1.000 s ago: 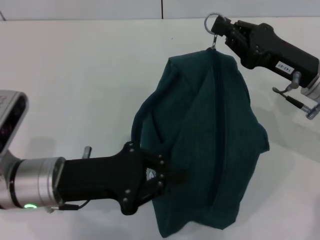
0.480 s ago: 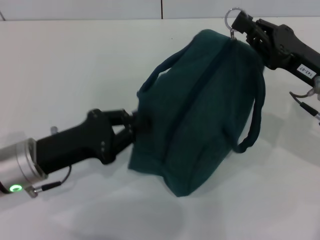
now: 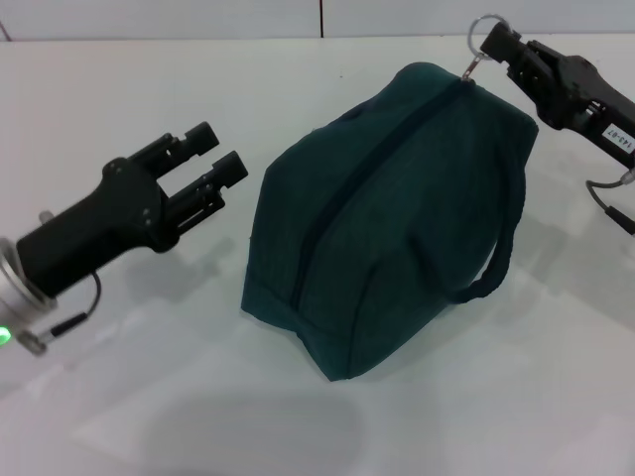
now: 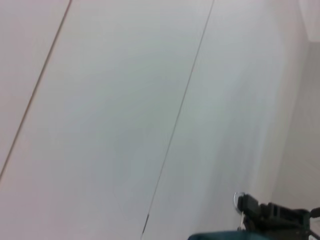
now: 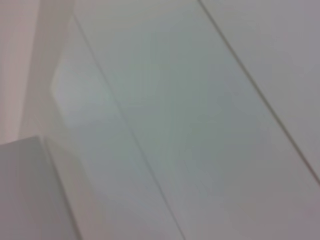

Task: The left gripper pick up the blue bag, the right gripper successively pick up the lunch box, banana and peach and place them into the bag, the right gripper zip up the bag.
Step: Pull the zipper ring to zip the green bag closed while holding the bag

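Blue bag (image 3: pixel 392 213) held up by its pull mid-table, zipped. Long axis runs from near-left base up toward table's far right corner, ring zipper pull (image 3: pixel 483 28) at far end.
Right gripper (image 3: pixel 496 52) pinched on pull; tugging further could drag or tip bag.
Left gripper (image 3: pixel 216 157) fingers spread, empty, just beside bag's left end; no restraint there.

My head cam looks forward and down at the bench (image 3: pixel 149 119) from fairly close, both arms in frame. Left wrist cam is tilted way up, mostly pale wall panels, but one corner catches the right claw (image 4: pixel 241 203) far off, with a sliver of the blue bag (image 4: pixel 220 236) just beneath it, so that bit overlaps with the head view. Right wrist cam faces only blank panels, sharing nothing.
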Action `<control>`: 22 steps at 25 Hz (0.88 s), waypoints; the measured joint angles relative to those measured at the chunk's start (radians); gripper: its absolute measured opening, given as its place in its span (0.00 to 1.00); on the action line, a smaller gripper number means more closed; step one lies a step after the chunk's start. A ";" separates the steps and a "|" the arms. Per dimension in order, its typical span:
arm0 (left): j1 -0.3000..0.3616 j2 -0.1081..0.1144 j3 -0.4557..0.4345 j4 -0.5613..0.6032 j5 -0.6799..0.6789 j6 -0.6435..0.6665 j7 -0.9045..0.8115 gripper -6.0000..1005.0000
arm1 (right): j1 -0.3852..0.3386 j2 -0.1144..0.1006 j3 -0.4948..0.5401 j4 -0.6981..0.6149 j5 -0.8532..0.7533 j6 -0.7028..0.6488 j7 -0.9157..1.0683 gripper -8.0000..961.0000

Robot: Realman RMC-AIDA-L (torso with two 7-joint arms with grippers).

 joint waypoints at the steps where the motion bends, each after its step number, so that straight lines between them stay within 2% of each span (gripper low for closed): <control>1: -0.006 0.002 0.002 0.029 0.007 0.001 -0.032 0.52 | -0.001 0.000 0.000 0.001 0.003 0.004 0.005 0.02; 5: -0.046 0.002 0.017 0.232 0.074 -0.001 -0.265 0.70 | -0.001 0.000 0.000 0.019 0.022 0.020 0.055 0.02; 9: -0.105 0.004 0.095 0.471 0.136 -0.009 -0.532 0.72 | 0.004 0.000 0.000 0.029 0.033 0.026 0.098 0.02; 14: -0.176 0.002 0.248 0.830 0.240 -0.055 -0.964 0.74 | 0.013 0.000 0.000 0.029 0.041 0.028 0.121 0.02; 19: -0.271 0.005 0.433 1.215 0.472 -0.089 -1.437 0.75 | 0.019 0.000 0.000 0.029 0.053 0.033 0.123 0.02; 22: -0.320 0.003 0.556 1.320 0.589 -0.088 -1.597 0.75 | 0.020 0.000 0.000 0.029 0.056 0.035 0.123 0.02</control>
